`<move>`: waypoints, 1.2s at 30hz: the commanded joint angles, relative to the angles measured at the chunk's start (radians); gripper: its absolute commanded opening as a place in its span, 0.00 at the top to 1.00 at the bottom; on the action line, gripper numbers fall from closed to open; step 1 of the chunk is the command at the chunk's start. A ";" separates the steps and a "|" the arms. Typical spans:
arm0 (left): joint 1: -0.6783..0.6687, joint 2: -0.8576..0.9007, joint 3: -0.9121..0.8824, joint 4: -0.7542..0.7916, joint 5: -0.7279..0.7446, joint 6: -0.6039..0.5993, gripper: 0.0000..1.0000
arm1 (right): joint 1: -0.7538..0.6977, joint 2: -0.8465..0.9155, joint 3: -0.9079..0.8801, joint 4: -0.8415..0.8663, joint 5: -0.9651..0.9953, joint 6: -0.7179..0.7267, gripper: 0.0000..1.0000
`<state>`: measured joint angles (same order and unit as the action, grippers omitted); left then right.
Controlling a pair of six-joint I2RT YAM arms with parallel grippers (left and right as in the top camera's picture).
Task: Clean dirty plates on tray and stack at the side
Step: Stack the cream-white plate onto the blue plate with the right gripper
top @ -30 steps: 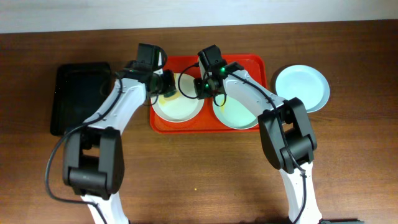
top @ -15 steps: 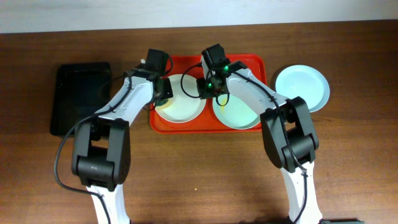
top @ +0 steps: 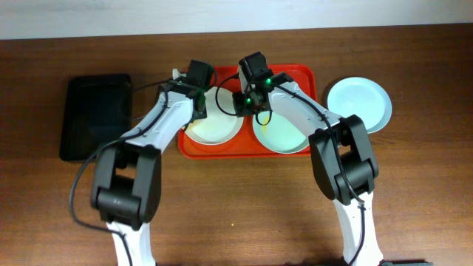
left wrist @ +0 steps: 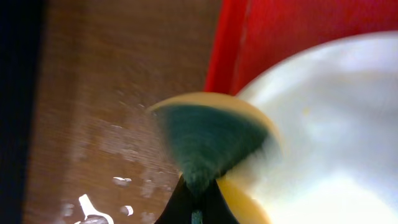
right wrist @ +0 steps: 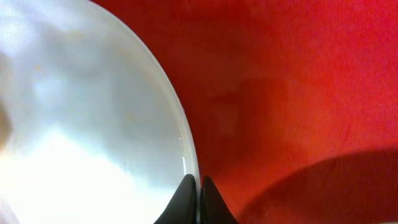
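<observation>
The red tray (top: 295, 72) holds a white plate (top: 214, 127) on the left and a pale mint plate (top: 284, 137) on the right. A second mint plate (top: 361, 103) lies on the table right of the tray. My left gripper (top: 198, 109) is shut on a green and yellow sponge (left wrist: 205, 140), which is over the white plate's (left wrist: 336, 124) left edge and the tray's rim (left wrist: 224, 56). My right gripper (top: 240, 103) is pinched shut on the right rim of the white plate (right wrist: 81, 124), which has faint yellowish specks, with the red tray floor (right wrist: 298, 93) beside it.
A smaller black tray (top: 96, 117) lies on the wooden table left of the red tray. Bright glints of light show on the wood beside the tray's left rim. The back wall runs along the table's far edge.
My left gripper has moved left with the sponge and is over the white plate's edge. My right gripper has stayed on the plate's rim.
</observation>
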<state>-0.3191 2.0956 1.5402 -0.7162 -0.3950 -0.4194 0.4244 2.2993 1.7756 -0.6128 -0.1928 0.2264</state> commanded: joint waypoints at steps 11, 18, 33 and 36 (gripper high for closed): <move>0.274 -0.301 0.000 -0.194 0.206 0.005 1.00 | 0.205 -0.285 0.052 0.098 1.181 -0.592 0.96; 0.285 -0.301 0.000 -0.195 0.243 0.005 1.00 | 0.340 -0.284 0.052 0.427 1.437 -1.085 0.96; 0.283 -0.300 -0.001 -0.179 0.419 0.005 1.00 | -0.387 -0.283 -0.046 -0.248 -0.084 0.082 0.96; 0.260 -0.295 -0.001 -0.167 0.418 0.005 1.00 | -0.597 -0.283 -0.051 -0.248 -0.140 0.069 0.96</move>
<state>-0.0406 1.8149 1.5372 -0.8940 0.0021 -0.4194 -0.0414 2.0354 1.7290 -0.8612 -0.2718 0.2928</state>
